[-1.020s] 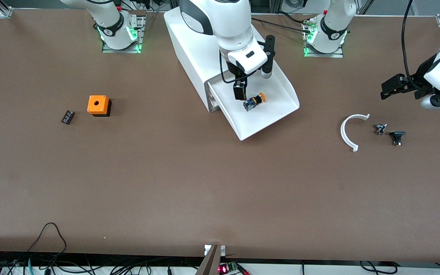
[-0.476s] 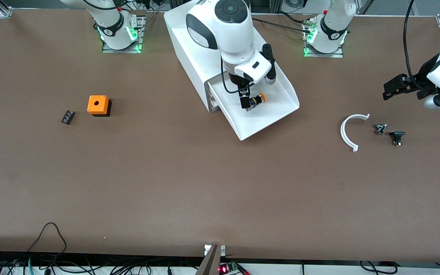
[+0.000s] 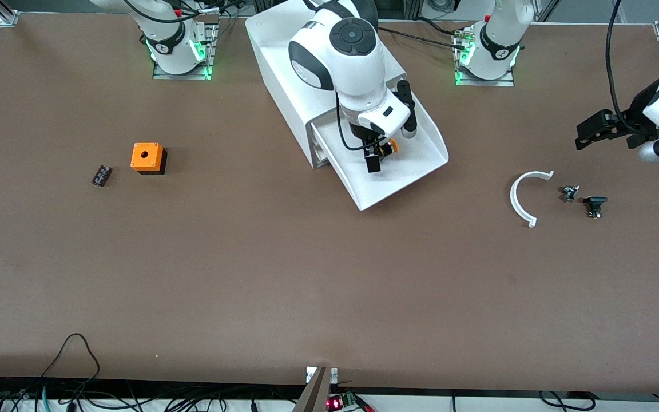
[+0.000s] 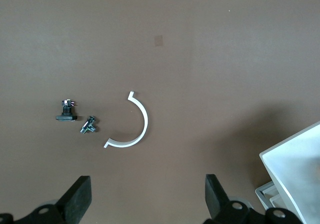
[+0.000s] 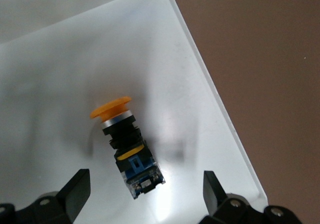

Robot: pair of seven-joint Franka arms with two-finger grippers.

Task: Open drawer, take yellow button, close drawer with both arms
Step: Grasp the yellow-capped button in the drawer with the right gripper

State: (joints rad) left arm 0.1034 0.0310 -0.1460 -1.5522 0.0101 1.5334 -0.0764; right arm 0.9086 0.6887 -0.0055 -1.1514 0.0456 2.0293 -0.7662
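The top drawer of the white cabinet is pulled out. The button lies on its side in the drawer, orange cap toward the left arm's end of the table. My right gripper hangs low over the drawer, right at the button. In the right wrist view the button lies between the spread fingers of the right gripper, untouched. My left gripper is open and empty, up over the table at the left arm's end. The left wrist view shows this gripper over a white curved piece and two small dark parts on the table.
An orange cube with a hole and a small dark ridged block lie toward the right arm's end. A white curved piece and two small dark parts lie below the left gripper. Cables run along the front edge.
My right gripper has come down into the drawer and slid toward the button, its fingers now on either side of it. The left gripper has barely shifted.
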